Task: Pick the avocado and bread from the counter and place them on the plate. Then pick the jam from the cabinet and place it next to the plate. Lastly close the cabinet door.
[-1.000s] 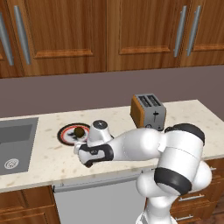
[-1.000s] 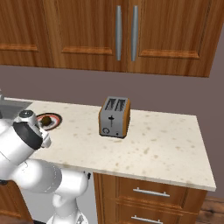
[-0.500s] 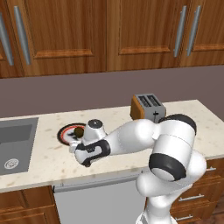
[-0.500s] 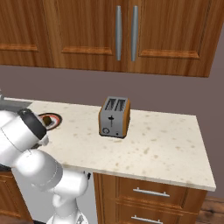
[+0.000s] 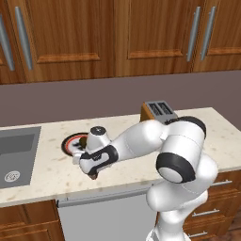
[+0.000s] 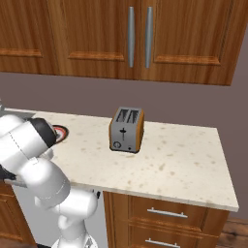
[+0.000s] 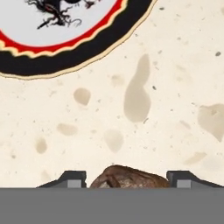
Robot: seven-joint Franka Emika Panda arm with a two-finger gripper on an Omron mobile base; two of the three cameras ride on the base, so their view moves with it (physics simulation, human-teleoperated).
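The bread (image 7: pixel 129 176), a brown lumpy piece, lies on the speckled beige counter (image 7: pixel 144 100) between my two fingertips. My gripper (image 7: pixel 128 179) is open, with one tip on each side of the bread. In the left base view my gripper (image 5: pixel 92 172) hangs low over the counter (image 5: pixel 47 176), just in front of the plate (image 5: pixel 68 140), and the hand covers the bread. The plate's red and black rim (image 7: pixel 65 61) lies just beyond the bread. A dark bit, likely the avocado (image 5: pixel 81 147), shows on the plate beside my wrist. The cabinet (image 6: pixel 139 34) has both doors shut.
A steel and brown toaster (image 5: pixel 157 110) (image 6: pixel 127 130) stands behind my arm, right of the plate (image 6: pixel 62 133). The grey sink (image 5: pixel 14 155) lies at the left. The counter's front edge runs close below my hand. Bare counter (image 6: pixel 179 160) stretches right of the toaster.
My elbow has swung forward and my hand has sunk a little toward the counter in front of the plate. The plate and toaster have stayed put.
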